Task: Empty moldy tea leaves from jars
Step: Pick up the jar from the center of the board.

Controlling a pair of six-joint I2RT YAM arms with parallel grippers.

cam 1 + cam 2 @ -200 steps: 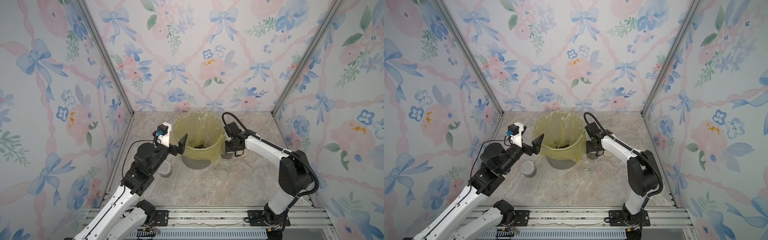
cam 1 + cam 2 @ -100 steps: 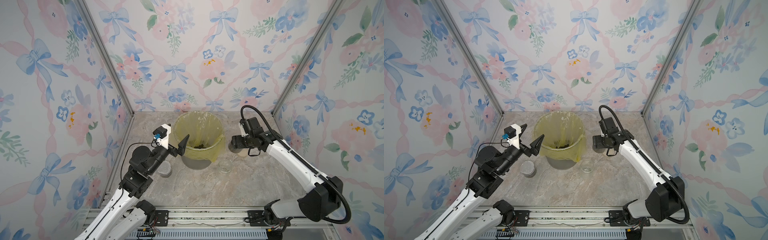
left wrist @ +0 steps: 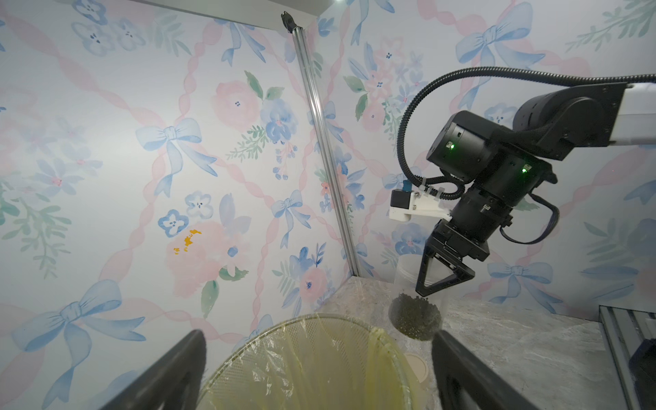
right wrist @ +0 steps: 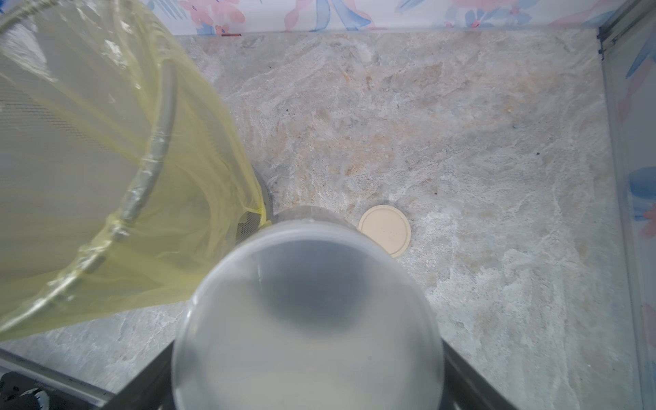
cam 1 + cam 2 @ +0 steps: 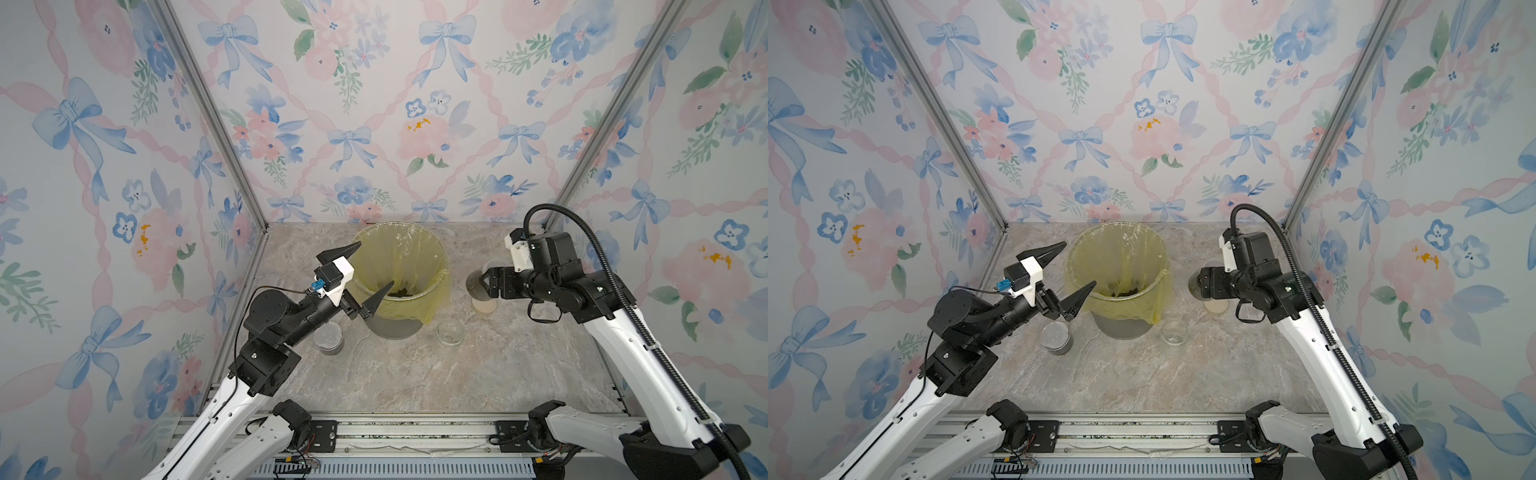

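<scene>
Broadly, the marbled grey tabletop (image 5: 415, 374) carries a round bin (image 5: 395, 328) lined with a translucent yellow bag (image 5: 436, 299), standing near the back wall. Left of the bin, the left gripper (image 5: 376, 264) hangs above the tabletop with its fingers spread wide and holding nothing, one tip reaching over the bin's rim. Right of the bin, the right gripper (image 5: 484, 284) has its fingers clamped on a clear jar (image 5: 473, 286), lifted off the tabletop and tilted, beside the bin rather than over its mouth. In the left wrist view its tea leaves (image 3: 415, 317) show as a dark brownish-green crumbly mass packed at the jar's lower end. A second jar (image 5: 328, 338) stands upright just beside the bin on the left, under the left arm, dark at its bottom. A third jar (image 5: 450, 331), see-through down to the tabletop, stands upright at the bin's front right. A flat tan lid (image 5: 484, 307) lies below the held jar. A small dark clump of leaves (image 5: 401, 293) lies deep in the bag.
</scene>
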